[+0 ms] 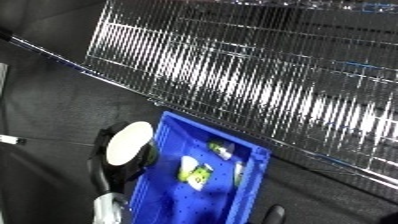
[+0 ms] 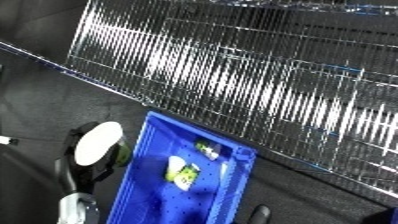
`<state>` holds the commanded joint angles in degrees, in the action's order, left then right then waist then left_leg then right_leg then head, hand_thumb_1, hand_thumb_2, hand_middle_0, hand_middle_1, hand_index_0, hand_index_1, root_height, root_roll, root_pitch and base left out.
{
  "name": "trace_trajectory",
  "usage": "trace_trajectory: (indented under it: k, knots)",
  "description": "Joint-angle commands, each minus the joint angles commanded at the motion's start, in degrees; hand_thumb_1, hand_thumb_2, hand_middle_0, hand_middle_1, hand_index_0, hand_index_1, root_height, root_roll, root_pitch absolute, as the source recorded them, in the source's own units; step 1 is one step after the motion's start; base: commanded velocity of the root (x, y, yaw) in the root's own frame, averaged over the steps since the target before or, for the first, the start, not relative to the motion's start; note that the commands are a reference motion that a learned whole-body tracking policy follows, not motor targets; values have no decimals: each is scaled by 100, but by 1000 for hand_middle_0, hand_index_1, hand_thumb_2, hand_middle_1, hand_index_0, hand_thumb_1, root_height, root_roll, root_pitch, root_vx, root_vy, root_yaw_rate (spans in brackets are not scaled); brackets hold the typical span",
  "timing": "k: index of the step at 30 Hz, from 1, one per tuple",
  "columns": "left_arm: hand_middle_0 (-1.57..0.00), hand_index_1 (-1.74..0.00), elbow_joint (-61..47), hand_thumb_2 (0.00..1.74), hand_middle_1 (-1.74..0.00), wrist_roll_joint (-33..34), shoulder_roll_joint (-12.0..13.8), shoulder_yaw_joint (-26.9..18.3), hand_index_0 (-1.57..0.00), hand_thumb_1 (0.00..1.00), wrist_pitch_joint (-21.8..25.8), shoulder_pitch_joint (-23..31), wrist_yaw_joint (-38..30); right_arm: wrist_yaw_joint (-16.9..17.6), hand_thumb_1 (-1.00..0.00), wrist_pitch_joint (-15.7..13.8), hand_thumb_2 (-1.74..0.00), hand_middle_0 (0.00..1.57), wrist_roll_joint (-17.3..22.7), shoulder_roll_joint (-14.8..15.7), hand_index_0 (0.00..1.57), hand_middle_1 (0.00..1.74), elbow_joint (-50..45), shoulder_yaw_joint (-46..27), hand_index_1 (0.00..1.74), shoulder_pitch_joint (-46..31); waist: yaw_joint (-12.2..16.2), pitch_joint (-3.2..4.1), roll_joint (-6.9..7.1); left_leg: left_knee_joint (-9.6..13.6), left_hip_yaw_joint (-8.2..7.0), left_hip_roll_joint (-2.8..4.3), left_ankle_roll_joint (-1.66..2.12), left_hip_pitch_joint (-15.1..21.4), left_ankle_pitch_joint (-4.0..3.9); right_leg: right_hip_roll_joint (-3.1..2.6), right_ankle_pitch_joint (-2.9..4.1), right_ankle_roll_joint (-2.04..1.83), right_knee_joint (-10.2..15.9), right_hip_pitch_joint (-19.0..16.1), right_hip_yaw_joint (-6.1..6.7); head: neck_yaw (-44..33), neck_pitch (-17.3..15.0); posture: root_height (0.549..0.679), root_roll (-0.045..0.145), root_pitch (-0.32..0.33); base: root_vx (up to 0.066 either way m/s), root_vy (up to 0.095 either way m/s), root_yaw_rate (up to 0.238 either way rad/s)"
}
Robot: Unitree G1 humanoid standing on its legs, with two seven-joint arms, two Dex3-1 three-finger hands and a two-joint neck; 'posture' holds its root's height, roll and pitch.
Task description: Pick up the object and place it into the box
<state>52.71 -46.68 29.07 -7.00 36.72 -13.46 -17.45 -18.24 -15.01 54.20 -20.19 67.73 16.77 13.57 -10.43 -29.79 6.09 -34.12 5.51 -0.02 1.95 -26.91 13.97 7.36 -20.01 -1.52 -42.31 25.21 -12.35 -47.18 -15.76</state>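
Left hand [image 1: 124, 165]: just outside blue bin [image 1: 169, 150], at its left wall; open or closed cannot be told. Pale round piece [image 1: 130, 142]: at the hand. Green-white packet [image 1: 196, 172]: inside bin, right of hand. Risk: releasing here, short of the wall, likely drops the piece outside

We look down on a dark, almost black floor [image 1: 53, 100] that fills the left side and the lower right corner of both views. Across the upper half runs a large wire rack [image 1: 258, 75] of thin silver rods, set on a slant from upper left to lower right. Strong light glints off its rods in bright white streaks, strongest near the upper left and along the middle. A thin pale line [image 1: 53, 56] crosses the floor at the left, running toward the rack's lower edge. We cannot tell what lies behind the wires.
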Motion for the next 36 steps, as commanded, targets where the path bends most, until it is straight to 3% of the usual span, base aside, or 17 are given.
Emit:
trace_trajectory:
  k: [2,11,22,36]
  knots:
    - [-1570,-1740,470,1740,-1740,-260,55,-56,-1570,1000,-193,-90,193,-73,0,2,0,0,-23,-21,0,0,29,17,0,-35,23,0,66,50,3,33,7,23,-39,-5,-7,0,27,-24,2,-102,-61,640,31,80,0,12,12]
    - [-864,-957,2005,957,-957,-1143,224,-183,-864,550,-1320,-340,1361,-234,0,12,0,0,-107,-92,0,0,56,33,0,-170,99,0,256,182,19,115,16,125,-115,13,-7,-3,176,-152,-23,-5,-323,642,28,74,3,10,16]
    - [0,0,2395,0,0,-1100,271,-94,0,0,-1615,-406,1971,-238,0,118,0,0,-181,-110,0,0,29,-34,0,-157,168,0,242,215,-3,97,23,172,-88,25,9,-12,295,-230,-3,86,-443,644,29,70,-1,11,-16]
    - [0,0,2538,0,0,-1236,194,6,0,0,-1790,-502,2199,-147,0,128,0,0,-238,-40,0,0,-11,-20,0,-79,253,0,192,238,-46,65,28,216,-73,13,74,-47,396,-263,47,92,-461,645,29,66,-7,3,-46]
